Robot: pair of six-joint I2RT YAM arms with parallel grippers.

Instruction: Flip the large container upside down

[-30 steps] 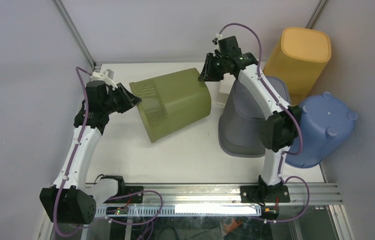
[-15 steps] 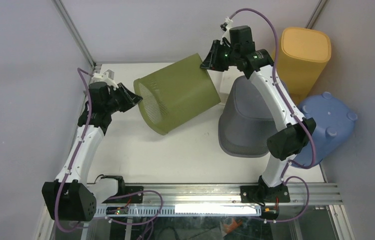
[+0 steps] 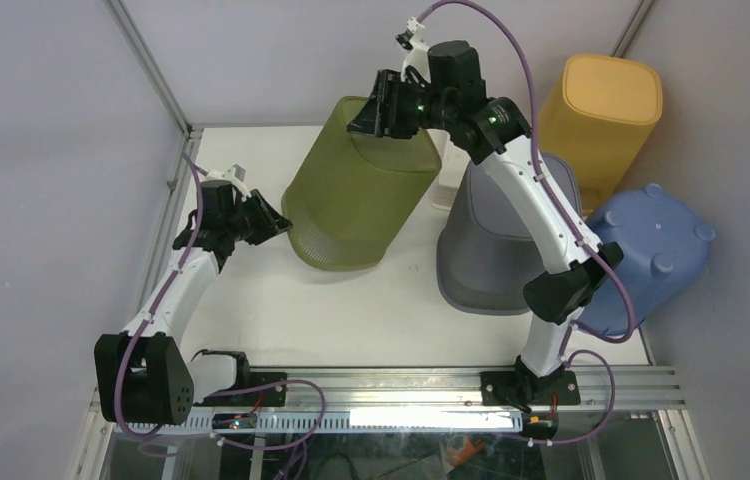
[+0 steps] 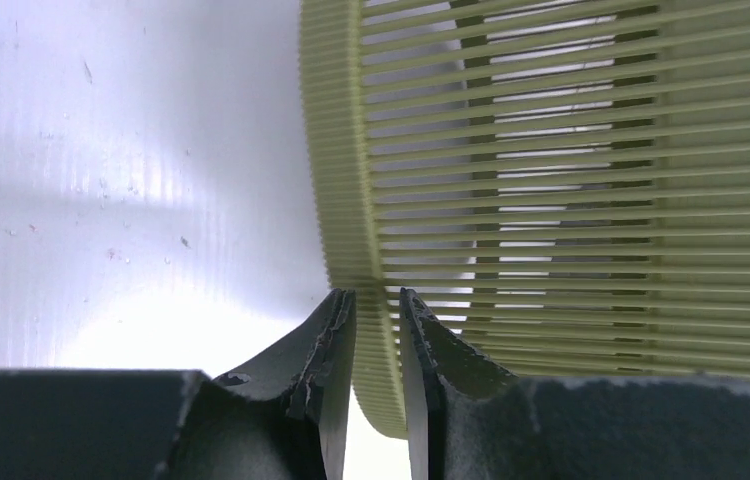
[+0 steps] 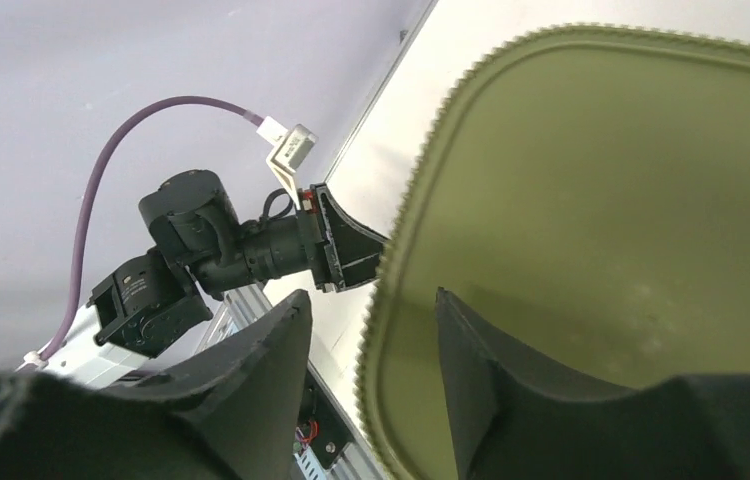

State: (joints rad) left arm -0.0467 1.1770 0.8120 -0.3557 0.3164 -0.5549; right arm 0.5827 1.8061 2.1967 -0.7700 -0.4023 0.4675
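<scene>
The large container (image 3: 351,200) is olive green with slatted walls. It hangs tilted over the table, base up and to the back, open mouth down and toward the front. My left gripper (image 3: 273,222) is shut on the mouth's left rim; in the left wrist view both jaws (image 4: 376,300) pinch the ribbed rim (image 4: 341,180). My right gripper (image 3: 371,118) is open around the top edge of the base. In the right wrist view (image 5: 371,300) its jaws straddle the base's serrated edge, one finger lying on the flat base (image 5: 631,250).
A grey basket (image 3: 491,250) stands upside down right of the green one. A yellow bin (image 3: 601,110) leans at the back right. A blue tub (image 3: 651,260) lies bottom-up at the right edge. A small white object (image 3: 446,185) sits behind the grey basket.
The container has swung from lying on its side to base-up. My right gripper rose and moved left with the base. My left gripper moved down with the rim.
</scene>
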